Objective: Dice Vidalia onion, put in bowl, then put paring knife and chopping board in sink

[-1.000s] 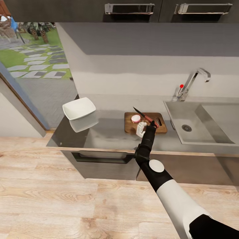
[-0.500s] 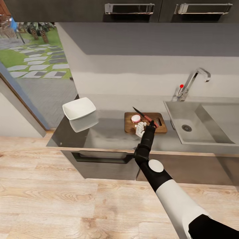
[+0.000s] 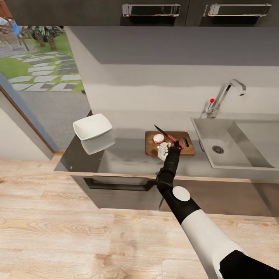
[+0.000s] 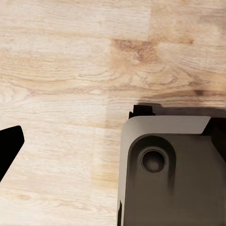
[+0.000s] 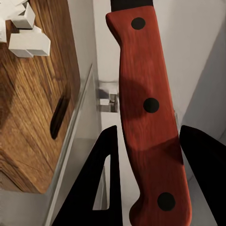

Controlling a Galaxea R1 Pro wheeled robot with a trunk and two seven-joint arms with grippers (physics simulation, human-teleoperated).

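The brown chopping board (image 3: 188, 149) lies on the grey countertop (image 3: 128, 155) just left of the sink (image 3: 236, 153). On it sit a pink-rimmed half of the Vidalia onion (image 3: 158, 138) and a heap of white diced pieces (image 3: 164, 148), whose cubes (image 5: 28, 42) also show in the right wrist view on the board (image 5: 28, 108). My right gripper (image 3: 177, 144) hovers over the board, shut on the paring knife (image 3: 164, 134), dark blade pointing up and left. Its red handle (image 5: 148, 103) runs between the black fingers (image 5: 106, 179). The white bowl (image 3: 92, 126) stands far left.
The chrome faucet (image 3: 224, 95) with its red knob (image 3: 212, 100) rises behind the sink. Dark upper cabinets (image 3: 155, 11) hang overhead. A glass door (image 3: 38, 73) to a garden is on the left. The left wrist view looks down on wooden floor (image 4: 70, 70) and the robot's base (image 4: 169, 174).
My right gripper and the knife have edged slightly left and away over the board. The onion half, the bowl and the board stay put.
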